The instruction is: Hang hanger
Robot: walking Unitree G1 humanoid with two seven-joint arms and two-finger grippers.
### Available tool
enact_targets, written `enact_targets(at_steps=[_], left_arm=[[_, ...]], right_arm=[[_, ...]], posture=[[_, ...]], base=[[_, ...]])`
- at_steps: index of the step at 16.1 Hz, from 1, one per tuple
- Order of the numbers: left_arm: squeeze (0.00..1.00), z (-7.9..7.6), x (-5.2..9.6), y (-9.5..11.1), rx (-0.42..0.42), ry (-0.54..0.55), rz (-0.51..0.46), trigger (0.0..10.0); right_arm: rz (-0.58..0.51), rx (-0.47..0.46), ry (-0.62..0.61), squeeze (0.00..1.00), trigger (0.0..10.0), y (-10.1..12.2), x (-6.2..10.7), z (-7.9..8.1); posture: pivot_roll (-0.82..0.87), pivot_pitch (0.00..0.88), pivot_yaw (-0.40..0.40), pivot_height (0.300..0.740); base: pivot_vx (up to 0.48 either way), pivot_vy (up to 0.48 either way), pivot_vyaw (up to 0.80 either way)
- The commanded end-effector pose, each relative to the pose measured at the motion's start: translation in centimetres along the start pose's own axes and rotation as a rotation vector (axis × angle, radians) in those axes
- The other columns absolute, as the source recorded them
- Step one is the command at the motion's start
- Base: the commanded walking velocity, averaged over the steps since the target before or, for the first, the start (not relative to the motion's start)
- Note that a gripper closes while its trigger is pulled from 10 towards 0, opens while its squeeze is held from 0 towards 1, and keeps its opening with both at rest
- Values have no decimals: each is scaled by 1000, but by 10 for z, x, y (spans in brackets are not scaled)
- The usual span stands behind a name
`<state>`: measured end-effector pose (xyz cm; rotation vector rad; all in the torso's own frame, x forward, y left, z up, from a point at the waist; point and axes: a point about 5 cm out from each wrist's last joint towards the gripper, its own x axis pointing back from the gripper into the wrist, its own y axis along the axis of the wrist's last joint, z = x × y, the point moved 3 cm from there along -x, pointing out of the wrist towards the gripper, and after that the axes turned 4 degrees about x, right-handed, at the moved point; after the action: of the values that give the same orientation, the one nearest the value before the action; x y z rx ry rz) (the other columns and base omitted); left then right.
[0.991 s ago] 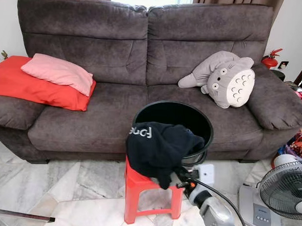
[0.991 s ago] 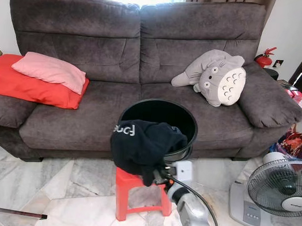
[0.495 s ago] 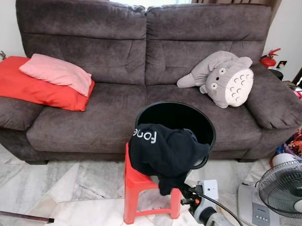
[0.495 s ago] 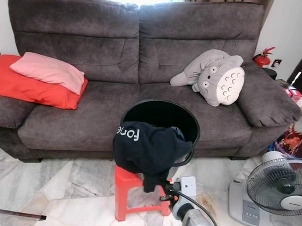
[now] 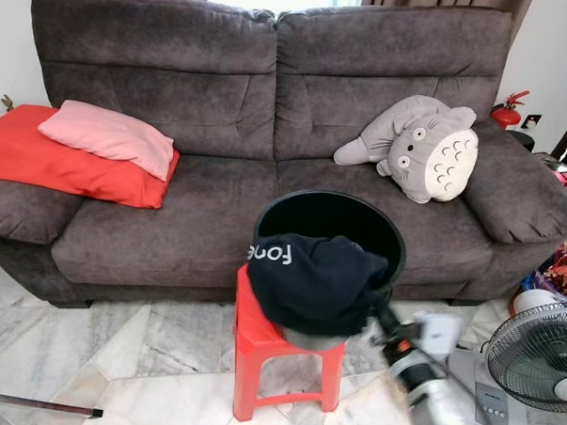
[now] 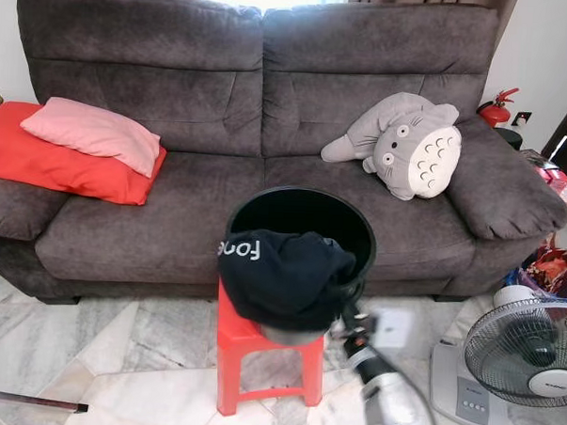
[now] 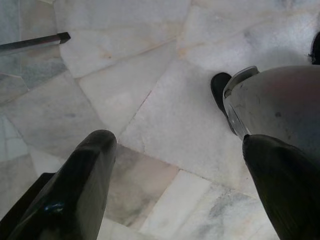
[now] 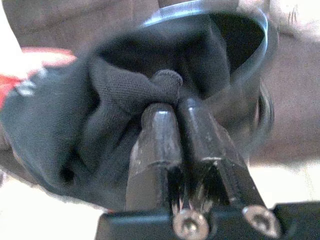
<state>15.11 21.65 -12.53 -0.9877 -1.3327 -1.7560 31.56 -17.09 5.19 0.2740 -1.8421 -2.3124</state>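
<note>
A black garment (image 5: 313, 282) with white lettering on its left side lies bunched over the front rim of a round black bucket (image 5: 326, 219), hanging down the bucket's front wall in soft folds. The bucket stands on a small red stool (image 5: 259, 338), which sits on the marble floor (image 5: 145, 357) just in front of a dark brown sofa (image 5: 222, 106). The right gripper (image 8: 172, 100) is at the garment's lower right edge, beside the bucket, its two black fingers pressed close together on a pinched fold of the black cloth; its silver arm is blurred in the eye views. The left gripper (image 7: 175, 165) hangs over the floor with its fingers spread wide and nothing between them. On the sofa behind the bucket lie a grey plush toy (image 5: 423, 148) to the right and a pink pillow (image 5: 108, 136) on a red cushion (image 5: 60, 160) to the left. A fan (image 5: 539, 355) stands on the floor right of the stool.
</note>
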Motion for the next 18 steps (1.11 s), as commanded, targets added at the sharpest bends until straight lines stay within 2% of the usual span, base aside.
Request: enact_targets(at_steps=[1,3,4,6,7,9,10,12,14,18], left_arm=[[0,1,1,-9,-8,1,27,10000],[0,2,2,-14,-6,2,34,10000],[0,1,3,-16,-5,1,37,10000],[0,-5,5,-28,-5,-10,55,10000],[0,-7,5,-30,-5,-11,59,10000],[0,-10,6,-34,-1,-14,65,10000],[0,-14,6,-36,-1,-16,68,10000],[0,-14,5,-31,-3,-18,66,10000],[0,-13,3,-22,-5,-16,56,10000],[0,-12,1,-13,1,-12,41,10000]], right_arm=[[-57,-12,25,0,0,20,-3,6],[-119,-11,55,0,0,47,-5,12],[-138,-19,40,0,0,54,-7,8],[-155,-26,-51,0,0,70,-12,-14],[-148,-14,-67,0,0,73,-12,-19],[-85,56,-152,0,0,78,-14,-40],[-80,66,-228,0,0,85,-15,-57],[-84,79,-265,0,0,93,-19,-67],[-46,91,-248,0,0,91,-29,-66],[-32,75,-175,0,0,86,-42,-48]], posture=[[-75,19,23,740],[-77,24,20,740],[-77,24,20,740],[-87,27,22,740],[-87,26,22,740],[-83,24,22,740],[-86,26,27,740],[-90,26,30,740],[-87,26,31,740],[-81,24,34,740]], base=[[0,0,0],[0,0,0],[0,0,0],[0,0,0],[0,0,0],[0,0,0],[0,0,0],[0,0,0],[0,0,0],[0,0,0]])
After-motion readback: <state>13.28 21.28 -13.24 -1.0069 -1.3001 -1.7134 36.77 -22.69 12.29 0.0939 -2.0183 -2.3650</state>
